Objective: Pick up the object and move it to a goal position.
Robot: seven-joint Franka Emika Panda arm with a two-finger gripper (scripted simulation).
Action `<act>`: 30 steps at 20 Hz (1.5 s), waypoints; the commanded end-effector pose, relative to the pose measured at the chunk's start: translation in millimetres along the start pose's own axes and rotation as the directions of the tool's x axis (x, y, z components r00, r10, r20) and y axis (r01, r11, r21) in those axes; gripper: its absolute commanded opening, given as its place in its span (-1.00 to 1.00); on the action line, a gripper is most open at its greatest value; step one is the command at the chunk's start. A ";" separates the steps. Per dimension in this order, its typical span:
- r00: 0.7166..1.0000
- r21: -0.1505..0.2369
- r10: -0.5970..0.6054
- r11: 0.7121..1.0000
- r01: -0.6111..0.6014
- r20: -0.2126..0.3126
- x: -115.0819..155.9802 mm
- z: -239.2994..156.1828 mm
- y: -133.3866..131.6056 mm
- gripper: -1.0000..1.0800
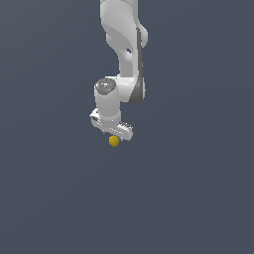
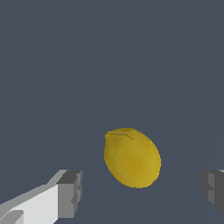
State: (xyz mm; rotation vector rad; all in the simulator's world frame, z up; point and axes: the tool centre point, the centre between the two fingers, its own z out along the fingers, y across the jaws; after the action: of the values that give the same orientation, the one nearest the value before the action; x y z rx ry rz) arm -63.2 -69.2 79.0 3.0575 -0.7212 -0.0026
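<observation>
Wrist view gives us the clearest read: the tool [image 2: 142, 192] is spread wide, its 2 grey blocky fingertips [image 2: 70, 192] standing well apart with nothing clamped between them. The object [image 2: 132, 156] lies in the gap between them, nearer one pad than the other, and touches neither. We judge the fingers are held this far apart so they can straddle the fruit-like lump before closing on it.

In the exterior view we see the tool [image 1: 115, 133] pointing straight down from the white arm [image 1: 123, 59], with the object [image 1: 114, 141] just beneath it on the flat, dark slate table [image 1: 198, 198]. That upright pose suits a top-down pinch, we think.

The object is yellow, egg-shaped rather than truly round, with a matte, faintly dimpled skin and a small ridged nub at 1 end, like a lemon. Its curved sides may let it slip or roll if the pads meet it off-centre. The arm's shells are smooth and glossy white; the finger pads are squared and grey. No goal marker shows in either view.
</observation>
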 end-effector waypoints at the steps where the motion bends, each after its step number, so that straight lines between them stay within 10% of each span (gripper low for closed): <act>1: 1.000 0.000 0.000 1.000 0.000 -0.001 0.1 0.1 -0.3 0.92; 18: 1.000 0.000 0.006 1.000 -0.006 -0.002 -0.6 50.8 0.5 0.92; 19: 1.000 0.000 0.006 1.000 -0.006 -0.002 -0.6 50.8 0.5 -1.00; 30: 1.000 0.001 0.006 1.000 -0.006 -0.002 -0.5 49.7 0.2 -1.00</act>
State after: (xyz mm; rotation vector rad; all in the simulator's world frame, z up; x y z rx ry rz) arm -63.9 -69.1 29.1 3.0560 -0.7301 0.0007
